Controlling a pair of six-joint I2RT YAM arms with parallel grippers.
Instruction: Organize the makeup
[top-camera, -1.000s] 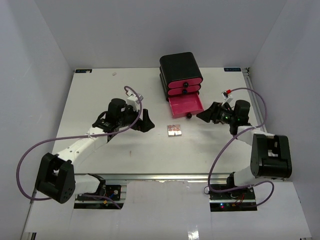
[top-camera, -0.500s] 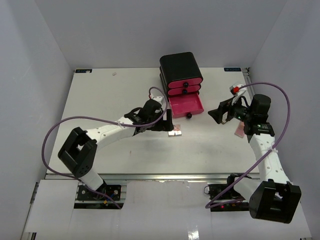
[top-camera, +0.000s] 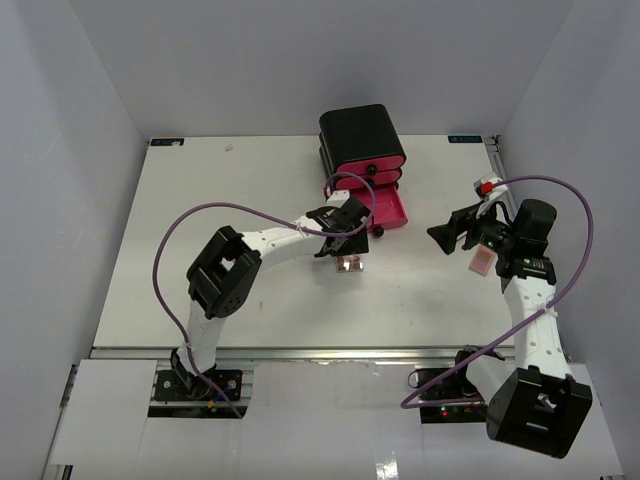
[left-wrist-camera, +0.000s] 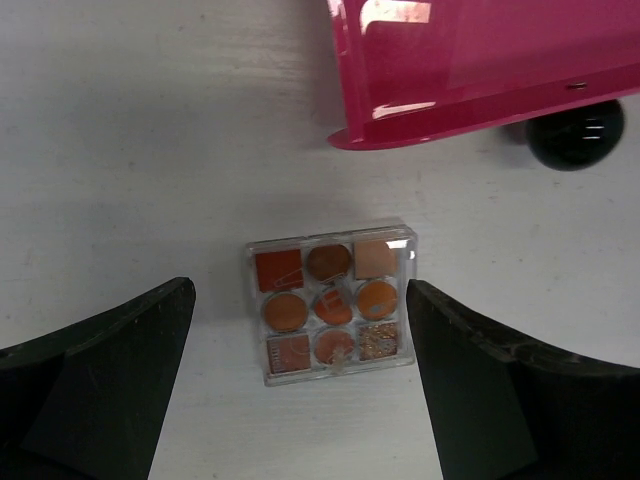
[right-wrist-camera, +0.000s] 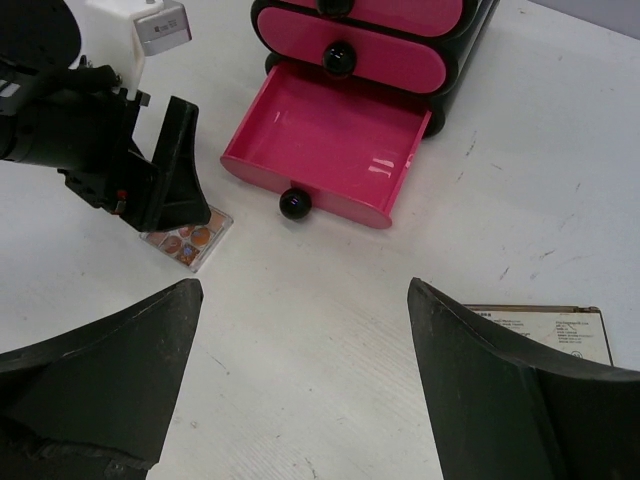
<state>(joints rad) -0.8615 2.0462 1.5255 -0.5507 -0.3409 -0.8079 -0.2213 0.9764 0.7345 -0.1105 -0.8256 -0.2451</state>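
Observation:
A square clear palette (left-wrist-camera: 332, 303) with several orange and pink pans lies flat on the white table just in front of the open pink drawer (left-wrist-camera: 470, 60). It also shows in the top view (top-camera: 349, 264) and the right wrist view (right-wrist-camera: 188, 238). My left gripper (left-wrist-camera: 300, 296) is open and empty, with a finger on either side of the palette and not touching it. My right gripper (right-wrist-camera: 305, 290) is open and empty over bare table at the right. A flat pink compact (top-camera: 483, 262) lies beside it.
A black box with three pink drawers (top-camera: 362, 140) stands at the back centre. Its bottom drawer (right-wrist-camera: 325, 140) is pulled out and empty, with a black knob (right-wrist-camera: 294, 204) in front. White walls close in the table on three sides.
My left arm has swung right from the table's left part to over the palette. My right arm has drawn back to the right, uncovering the pink compact.

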